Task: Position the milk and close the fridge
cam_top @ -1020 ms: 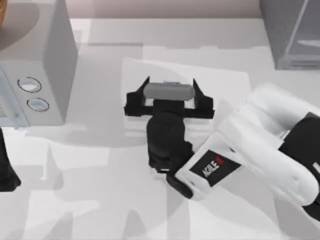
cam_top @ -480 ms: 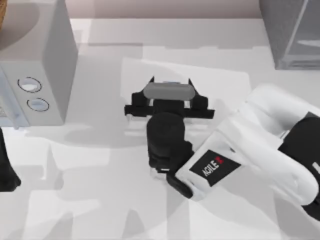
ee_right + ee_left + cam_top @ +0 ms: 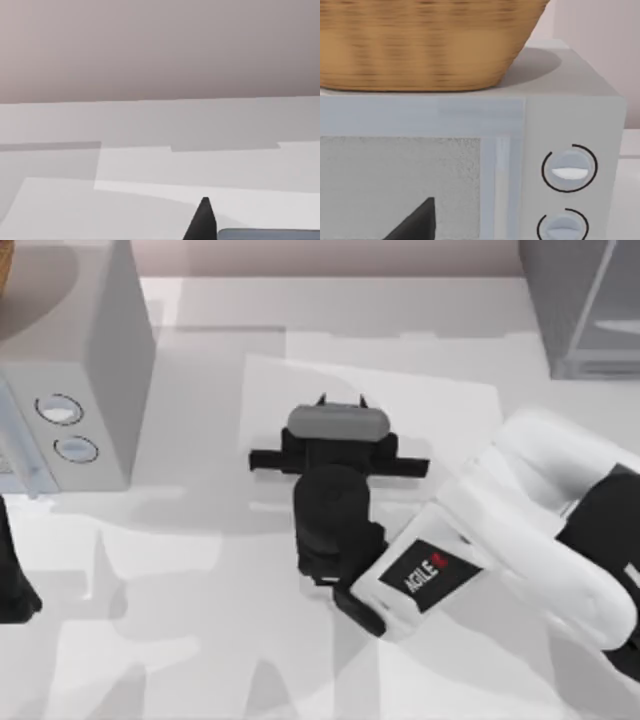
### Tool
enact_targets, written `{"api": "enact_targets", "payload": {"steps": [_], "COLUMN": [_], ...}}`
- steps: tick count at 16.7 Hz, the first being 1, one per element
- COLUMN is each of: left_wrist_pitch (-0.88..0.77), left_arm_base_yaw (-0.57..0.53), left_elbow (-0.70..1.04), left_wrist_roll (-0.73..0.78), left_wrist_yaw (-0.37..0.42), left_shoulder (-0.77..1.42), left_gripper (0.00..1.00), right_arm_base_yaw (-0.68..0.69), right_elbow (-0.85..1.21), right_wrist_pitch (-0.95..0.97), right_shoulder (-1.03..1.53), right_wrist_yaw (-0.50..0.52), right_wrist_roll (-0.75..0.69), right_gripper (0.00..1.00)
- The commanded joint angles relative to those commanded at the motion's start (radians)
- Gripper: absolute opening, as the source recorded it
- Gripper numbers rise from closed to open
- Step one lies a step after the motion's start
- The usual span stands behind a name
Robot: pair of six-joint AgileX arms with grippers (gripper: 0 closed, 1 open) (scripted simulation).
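Hovering mid-table, right gripper [image 3: 340, 400] clenched, bare table [image 3: 200, 570] around; fridge [image 3: 585, 305] far-right edge.

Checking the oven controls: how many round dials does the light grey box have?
2, both on the light grey box at the table's left: upper dial and lower dial, stacked on its front panel.

Even, bright light falls on the white bench [image 3: 200, 640], where soft-edged grey shadows overlap in angular patches beside the grey box with two dials [image 3: 90, 370] and under the right arm [image 3: 520, 530]. No harsh glare shows, only a pale sheen on the arm's white shell. In the left wrist view the basket [image 3: 420, 45] looks softly blurred.
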Motion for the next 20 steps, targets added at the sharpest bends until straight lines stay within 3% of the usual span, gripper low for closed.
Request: {"api": "enact_targets", "payload": {"steps": [20], "left_wrist_pitch": [0.000], "left_arm_base_yaw": [0.000], "left_elbow": [0.000], "left_wrist_roll": [0.000], "left_wrist_yaw": [0.000], "left_shoulder": [0.000], "left_gripper": [1.00], "right_arm_base_yaw": [0.001], "right_elbow": [-0.026], "right_wrist_pitch": [-0.070], "right_shoulder": [-0.098], "right_wrist_yaw": [-0.003], "right_wrist_roll": [0.004], "right_gripper": [0.00]}}
